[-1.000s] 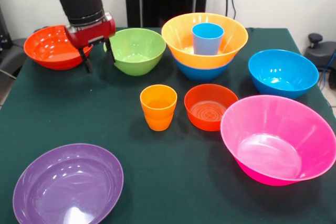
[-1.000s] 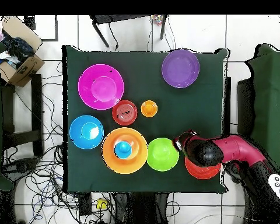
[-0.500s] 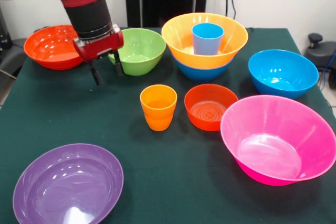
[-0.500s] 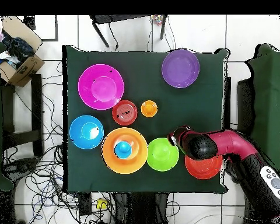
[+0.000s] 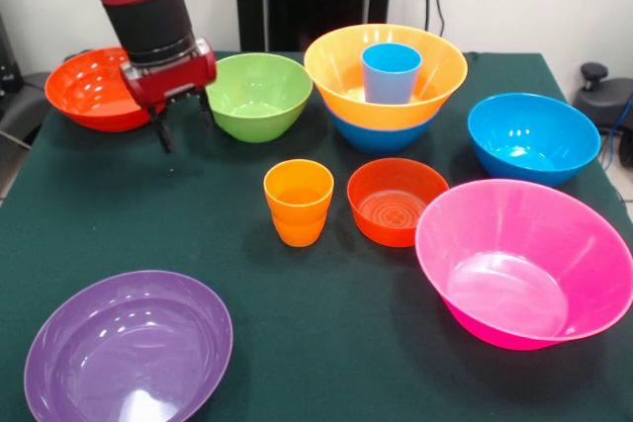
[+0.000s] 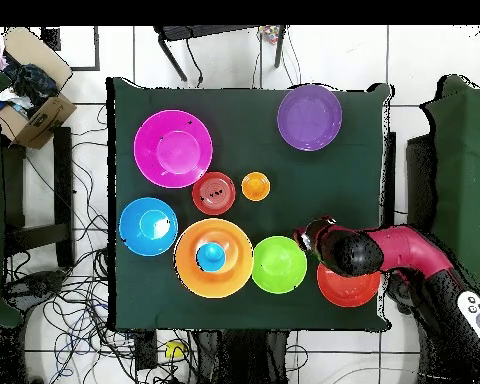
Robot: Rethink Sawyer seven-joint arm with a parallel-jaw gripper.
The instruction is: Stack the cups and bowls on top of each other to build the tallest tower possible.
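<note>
My gripper (image 5: 185, 126) (image 6: 309, 235) hangs open and empty just above the green cloth, between a red-orange bowl (image 5: 94, 91) (image 6: 349, 290) and the lime green bowl (image 5: 259, 96) (image 6: 279, 264). The tower is a big orange bowl (image 5: 341, 71) (image 6: 189, 262) set in a blue bowl (image 5: 381, 135), with the light blue cup (image 5: 391, 71) (image 6: 211, 257) inside. An orange cup (image 5: 298, 202) (image 6: 255, 186) and a small red-orange bowl (image 5: 396, 202) (image 6: 215, 193) stand mid-table. A second blue bowl (image 5: 532, 137) (image 6: 147, 226), the pink bowl (image 5: 524, 262) (image 6: 172, 148) and the purple bowl (image 5: 129, 348) (image 6: 309, 117) stand apart.
The red arm (image 6: 404, 255) reaches in over the table's corner near the red-orange bowl. Off the table lie a cardboard box (image 6: 29, 85) and loose cables (image 6: 84, 290) on the floor.
The gripper swung out toward the front of the green bowl half a second ago, then drew back toward the red-orange bowl. It stayed open. No bowl or cup has moved.
</note>
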